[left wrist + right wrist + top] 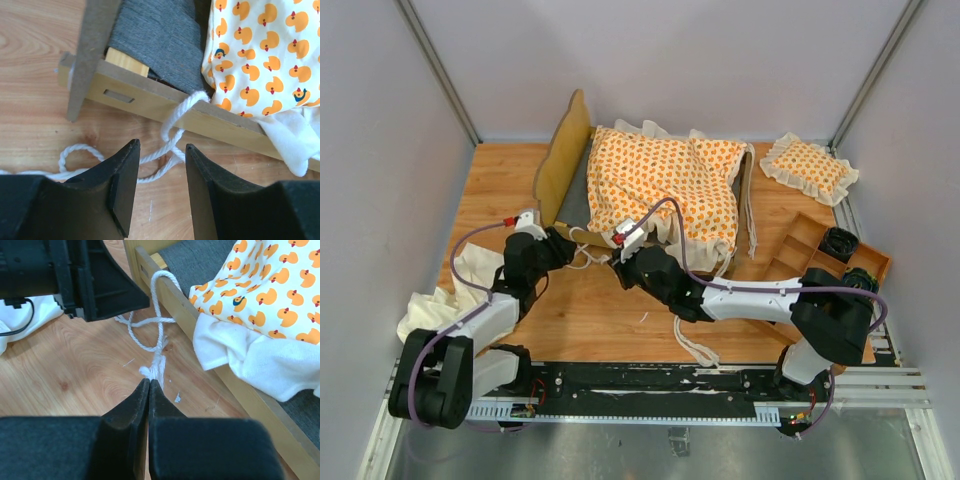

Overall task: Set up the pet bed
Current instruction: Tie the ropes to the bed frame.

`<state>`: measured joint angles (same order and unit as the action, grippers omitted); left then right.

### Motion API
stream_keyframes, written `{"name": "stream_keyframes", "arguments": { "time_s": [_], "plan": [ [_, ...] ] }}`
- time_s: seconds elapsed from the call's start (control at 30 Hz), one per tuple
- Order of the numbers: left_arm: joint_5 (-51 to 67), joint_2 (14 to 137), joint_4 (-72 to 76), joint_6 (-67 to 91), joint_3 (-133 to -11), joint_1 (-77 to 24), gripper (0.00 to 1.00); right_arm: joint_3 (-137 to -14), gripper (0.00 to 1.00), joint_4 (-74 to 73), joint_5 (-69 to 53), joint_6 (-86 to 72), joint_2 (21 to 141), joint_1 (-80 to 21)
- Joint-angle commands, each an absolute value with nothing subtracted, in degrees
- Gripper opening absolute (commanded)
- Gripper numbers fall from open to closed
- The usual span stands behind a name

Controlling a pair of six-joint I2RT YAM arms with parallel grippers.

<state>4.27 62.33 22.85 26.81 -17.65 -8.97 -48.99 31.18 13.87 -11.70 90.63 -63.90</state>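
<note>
On the wooden table [500, 190], which is closed in by plain pale walls on three sides with metal posts in the far corners, two black arms are bolted to a rail at the near edge. One light-wood bed frame [563, 160] is seen at the middle of the far half, its scalloped headboard upright on the left and its grey fabric base partly uncovered. One large cushion [665, 185], printed with small orange ducks and edged with a cream ruffle, is laid across the frame and overhangs its near side. One small square pillow [810, 168] of the same print is placed well apart at the far right corner. One crumpled cream cloth [430, 305] is heaped at the near left, beside the left arm. One wooden tray [790, 250] with several compartments is set at the right edge, and two dark items are held in it; what they are cannot be told. A white tie string [158, 365] is looped over the near rail of the frame. Its frayed end is pinched by the right end effector [149, 381], whose fingers are pressed together. The left end effector [161, 150] is released, its fingers spread just above the table with the string running through the gap between them.
</note>
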Motion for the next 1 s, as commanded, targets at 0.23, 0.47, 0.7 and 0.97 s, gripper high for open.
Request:
{"name": "stream_keyframes", "arguments": {
  "time_s": [0.23,0.47,0.7,0.97],
  "plan": [
    [1.2,70.2,36.2,23.1,-20.0,-12.6,0.46,-51.0,0.0,32.1,10.8,-9.4,91.3,-63.1],
    [-3.8,70.9,37.5,22.8,-19.4,-13.6,0.47,-52.4,0.0,32.0,10.3,-9.1,92.2,-63.1],
    [-1.3,73.1,39.1,22.6,-19.7,-13.6,0.34,-53.3,0.0,32.3,10.7,-9.0,93.5,-63.0],
    [-0.2,64.7,36.7,25.5,-17.0,-13.7,0.0,-55.1,0.0,40.6,-1.3,-1.4,98.5,-58.9]
  ]
}}
